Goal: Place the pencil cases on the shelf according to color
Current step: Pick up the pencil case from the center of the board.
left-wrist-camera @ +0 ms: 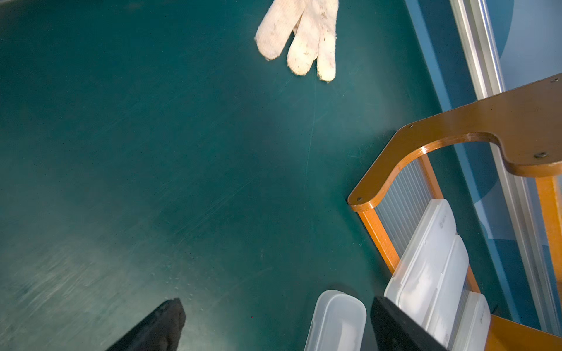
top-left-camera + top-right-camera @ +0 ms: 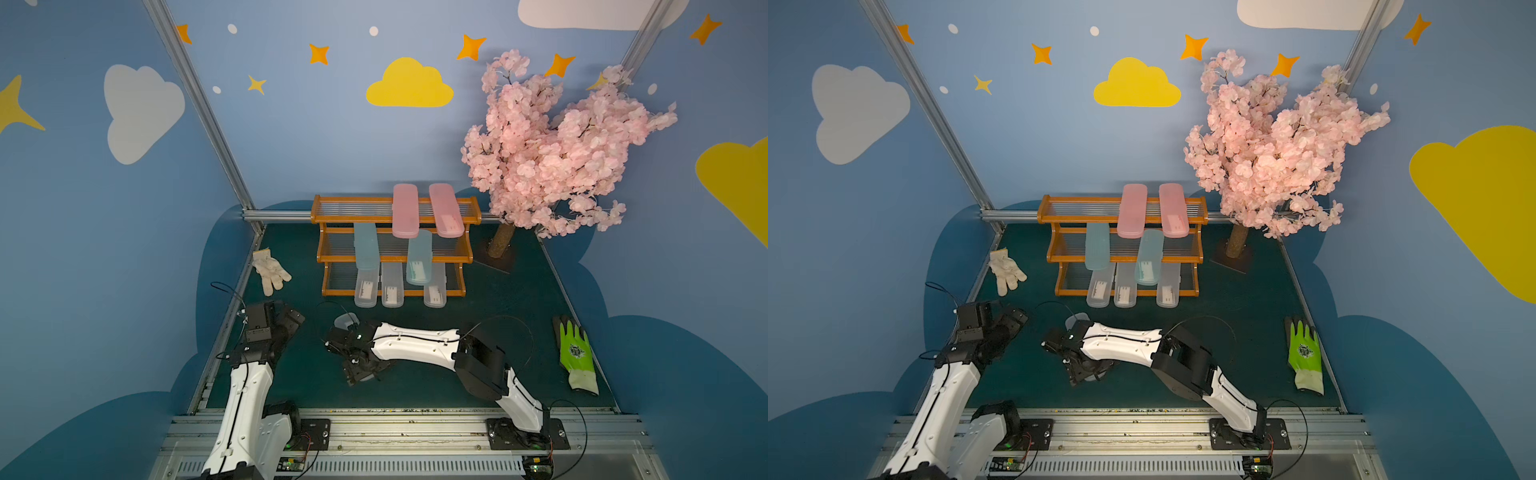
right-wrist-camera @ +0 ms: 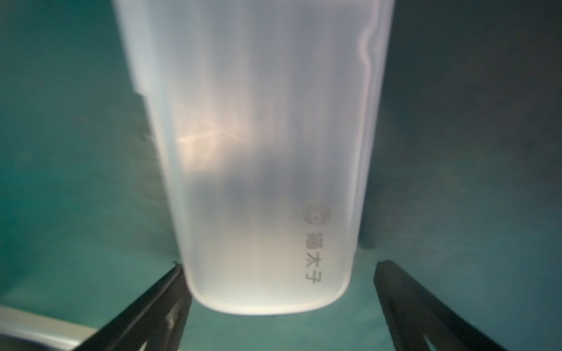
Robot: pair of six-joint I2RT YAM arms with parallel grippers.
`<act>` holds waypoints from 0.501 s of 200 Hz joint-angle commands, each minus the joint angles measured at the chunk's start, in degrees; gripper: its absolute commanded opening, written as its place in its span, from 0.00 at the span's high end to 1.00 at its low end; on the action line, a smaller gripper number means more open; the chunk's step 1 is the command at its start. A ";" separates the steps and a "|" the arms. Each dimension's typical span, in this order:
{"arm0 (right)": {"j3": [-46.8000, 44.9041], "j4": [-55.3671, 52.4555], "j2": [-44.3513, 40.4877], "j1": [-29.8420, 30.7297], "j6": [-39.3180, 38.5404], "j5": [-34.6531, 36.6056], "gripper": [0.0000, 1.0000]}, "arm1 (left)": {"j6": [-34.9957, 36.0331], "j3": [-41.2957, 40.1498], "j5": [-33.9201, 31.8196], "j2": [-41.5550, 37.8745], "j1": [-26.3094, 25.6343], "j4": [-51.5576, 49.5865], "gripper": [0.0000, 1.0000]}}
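To my left, beside a grubby white knitted glove [image 2: 270, 270], my left gripper [image 1: 276, 301] hangs spread wide and empty over the dark green mat [image 2: 519, 299]. At centre, the orange-brown wooden three-tier shelf [image 2: 338, 260] carries two pink translucent pencil cases [image 2: 405, 210] [image 2: 445, 210] on top, two pale blue ones [image 2: 365, 245] [image 2: 419, 257] in the middle, and three frosted clear labelled ones [image 2: 366, 286] [image 2: 392, 286] [image 2: 435, 291] at the bottom. In front of it, a fourth frosted clear case [image 3: 258, 152] with a rounded end and grey printed characters lies on the mat, unclamped between the parted jaws of my right gripper [image 3: 281, 264]; a lime-green glove [image 2: 575, 353] lies far right.
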 commanded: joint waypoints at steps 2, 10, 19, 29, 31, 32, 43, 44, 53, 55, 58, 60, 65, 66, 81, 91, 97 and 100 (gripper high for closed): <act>-2.10 2.59 -2.45 -0.03 -1.55 -0.47 0.02 | 0.61 -0.07 0.05 -1.03 0.21 -0.54 0.00; -2.67 3.27 -2.59 0.10 -2.00 -0.63 0.01 | 0.74 -0.04 -0.18 -1.35 0.20 -0.70 0.00; -3.11 3.91 -2.70 0.30 -2.23 -0.34 0.02 | 0.74 -0.13 -0.41 -1.66 0.21 -0.76 0.00; -3.86 4.81 -2.94 0.46 -2.58 0.06 0.02 | 0.75 -0.22 -0.48 -1.73 0.20 -0.62 0.00; -3.92 4.90 -2.96 0.49 -2.59 0.20 0.02 | 0.75 -0.22 -0.51 -1.73 0.20 -0.62 0.00; -4.01 4.98 -2.95 0.49 -2.59 0.31 0.03 | 0.75 -0.22 -0.52 -1.73 0.20 -0.62 0.00; -4.77 5.51 -3.07 0.50 -2.51 1.05 0.07 | 0.75 -0.22 -0.61 -1.65 0.21 -0.62 0.00; -4.83 5.55 -3.05 0.50 -2.50 1.13 0.07 | 0.75 -0.22 -0.61 -1.69 0.25 -0.61 0.00; -5.37 5.79 -3.31 0.54 -2.35 2.04 0.11 | 0.87 0.00 -0.74 -1.55 0.20 -0.79 0.00; -5.52 5.87 -3.43 0.57 -2.33 2.21 0.12 | 0.91 0.08 -0.77 -1.49 0.20 -0.83 0.00; -5.83 6.04 -3.65 0.63 -2.33 2.61 0.13 | 0.99 0.19 -0.86 -1.47 0.20 -0.91 0.00; -6.01 6.27 -3.78 0.66 -2.26 2.86 0.14 | 1.07 0.28 -0.94 -1.47 0.20 -1.00 0.00; -6.68 6.86 -4.34 0.75 -2.28 3.36 0.15 | 1.18 0.46 -1.12 -1.41 0.21 -1.12 0.00; -6.84 7.01 -4.43 0.80 -2.31 3.43 0.15 | 1.19 0.54 -1.22 -1.44 0.21 -1.18 0.00; -9.28 9.88 -6.16 0.76 -2.75 4.40 0.20 | 1.71 1.17 -1.96 -1.38 0.20 -1.24 0.00; -10.39 11.41 -7.01 0.76 -2.81 5.07 0.25 | 1.89 1.51 -2.19 -1.28 0.20 -1.10 0.00; -10.90 12.04 -7.49 0.70 -3.00 5.38 0.29 | 1.99 1.75 -2.26 -1.06 0.20 -1.03 0.00; -11.04 12.34 -7.64 0.72 -3.17 5.44 0.30 | 1.98 1.86 -2.21 -1.03 0.20 -0.99 0.00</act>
